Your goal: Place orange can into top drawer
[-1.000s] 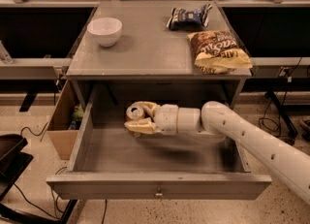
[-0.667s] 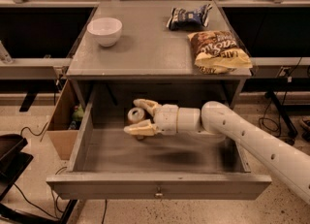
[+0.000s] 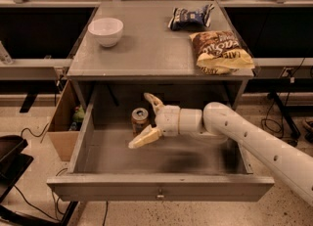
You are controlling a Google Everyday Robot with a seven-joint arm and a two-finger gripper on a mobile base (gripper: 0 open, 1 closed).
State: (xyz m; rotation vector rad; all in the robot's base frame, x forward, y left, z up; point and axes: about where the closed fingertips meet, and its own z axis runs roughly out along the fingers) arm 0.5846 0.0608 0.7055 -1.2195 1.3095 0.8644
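**Q:** Orange can (image 3: pixel 140 118) — where does it stand?

**A:** Upright on the floor of the open top drawer (image 3: pixel 205 186), toward the back and left of the middle. It sits right in the gap between the two fingers (image 3: pixel 145 137) of the gripper (image 3: pixel 139 121), which reaches in from the right, level with the can.

**Q:** Are the fingers squeezing it?

**A:** No. They are spread wide, one angled up past the can's top and the other slanting down in front of its base. Nothing is gripped. I can't tell if the lower finger brushes the can.

**Q:** Why so wide?

**A:** My guess is that it gives the can room, so the arm can pull out to the right without tipping it. The can's weight looks to be on the drawer floor alone.

**Q:** So is the job nearly done?

**A:** I'd say so, since the can is inside. The risk is a finger clipping it on the way out.

**Q:** Anything else close by?

**A:** Well above the fingers, on the table top (image 3: pixel 146 58), are a white bowl (image 3: pixel 105 31), a blue snack bag (image 3: pixel 190 17) and a chip bag (image 3: pixel 220 51). None of them is in the way.
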